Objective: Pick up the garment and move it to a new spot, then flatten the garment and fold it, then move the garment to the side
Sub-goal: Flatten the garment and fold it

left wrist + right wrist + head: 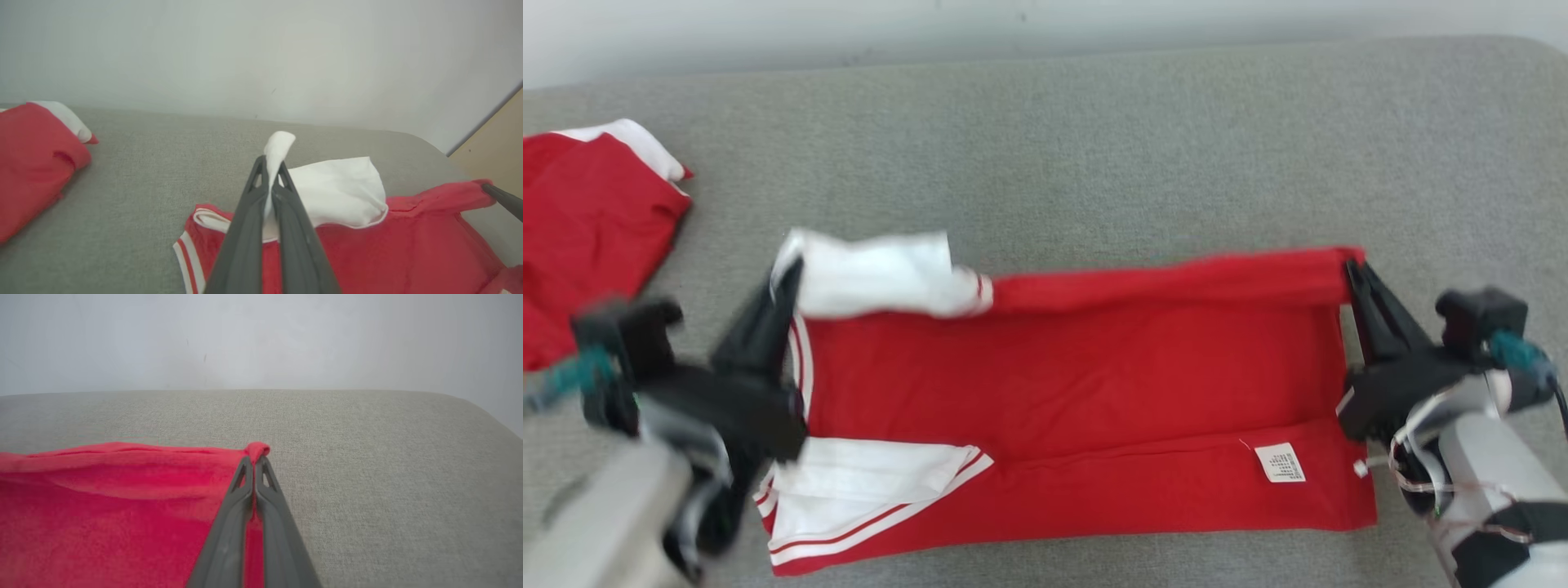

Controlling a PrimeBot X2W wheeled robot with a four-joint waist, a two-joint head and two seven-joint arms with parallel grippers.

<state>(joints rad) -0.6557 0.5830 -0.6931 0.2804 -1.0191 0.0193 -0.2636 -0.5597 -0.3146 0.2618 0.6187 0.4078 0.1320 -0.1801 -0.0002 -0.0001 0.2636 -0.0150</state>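
left gripper (791, 268) – pinching garment (1062, 384) sleeve (874, 278) | right gripper (1352, 268) – pinching far corner (1343, 255)

Plain indoor room, grey upholstered cushion (1094, 147) against bare white wall (261, 53)

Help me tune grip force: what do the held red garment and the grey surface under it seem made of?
The red garment: soft matte knit, likely cotton jersey; it folds and wrinkles limply, with a sewn-in label. The grey surface: padded woven upholstery, judging by its flecked weave and rounded corner.

Red garment (1078, 392), white striped sleeves
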